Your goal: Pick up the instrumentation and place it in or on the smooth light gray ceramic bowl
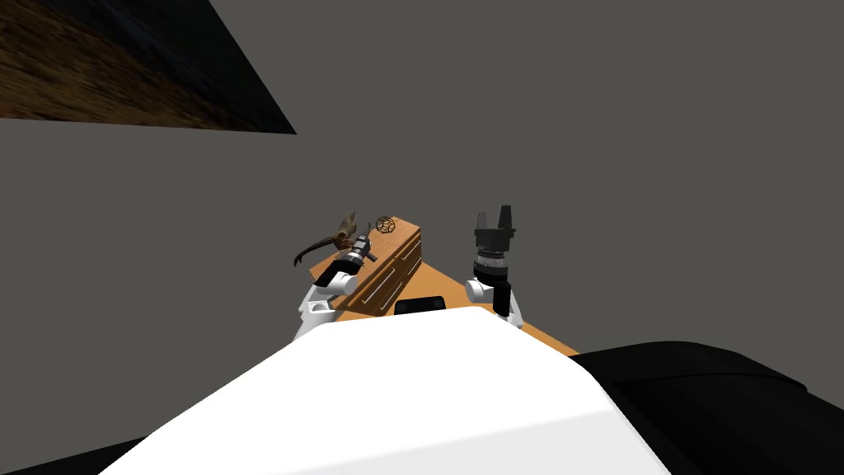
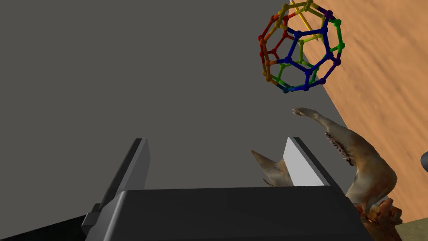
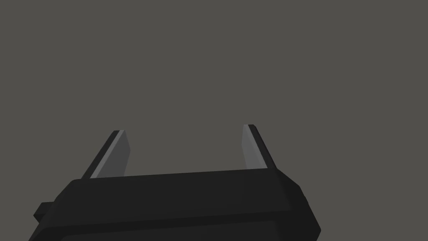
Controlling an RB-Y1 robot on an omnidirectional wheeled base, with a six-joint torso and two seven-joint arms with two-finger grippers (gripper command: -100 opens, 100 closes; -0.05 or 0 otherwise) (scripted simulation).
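A wire ball of coloured rods [image 2: 301,46] [image 1: 384,223] stands at the far edge of a wooden top [image 2: 384,83]. Beside it lies a brown, curved, animal-like figure [image 2: 363,167] [image 1: 334,239]. My left gripper [image 2: 219,146] [image 1: 363,243] hovers open at that edge, with part of the brown figure showing between its fingers, and the grey wall behind them. One finger [image 2: 299,161] stands just beside the brown figure, and the wire ball is farther ahead. My right gripper [image 1: 504,216] [image 3: 184,146] is raised to the right of the furniture, open and holding nothing.
The wooden top belongs to a low chest with drawers [image 1: 396,272] close in front of me. A small black part of my own body shows in front of my chest. A grey wall rises behind, with a dark picture [image 1: 124,66] at upper left.
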